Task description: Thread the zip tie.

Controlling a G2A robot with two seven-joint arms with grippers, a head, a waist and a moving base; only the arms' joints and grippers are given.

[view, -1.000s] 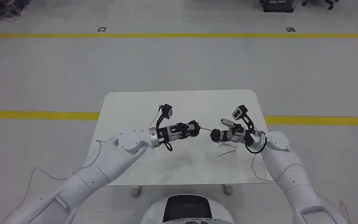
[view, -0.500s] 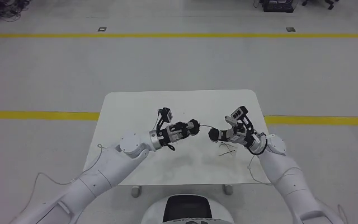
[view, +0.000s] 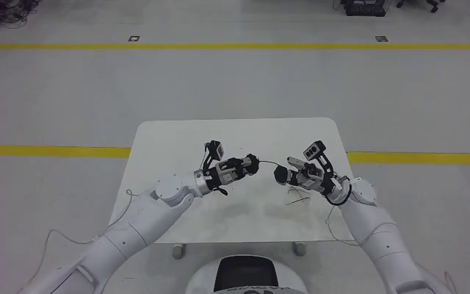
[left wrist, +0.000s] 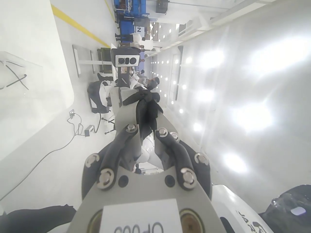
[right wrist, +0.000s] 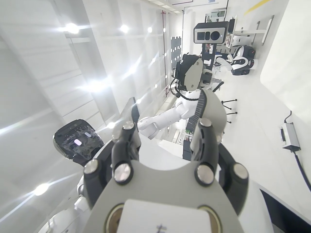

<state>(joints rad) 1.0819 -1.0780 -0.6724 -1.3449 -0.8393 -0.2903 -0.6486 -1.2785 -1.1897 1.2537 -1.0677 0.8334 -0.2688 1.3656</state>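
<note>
Top view: left end effector (view: 253, 163) pinched narrow on the zip tie (view: 269, 164). The thin black strap arcs from its tips, free end just beside the right end effector (view: 281, 175), above the table (view: 161, 147). Loose zip ties (view: 297, 197) lie near the right end effector.
Left wrist view: fingers close together, right end effector straight ahead.
Right wrist view: fingers spread wide, left end effector ahead.

My left gripper (view: 252, 163) had the black zip tie (view: 266, 162) up over the white table (view: 169, 140), its free end just beside my right gripper (view: 280, 175). Spare ties (view: 297, 197) lay near that one.
</note>
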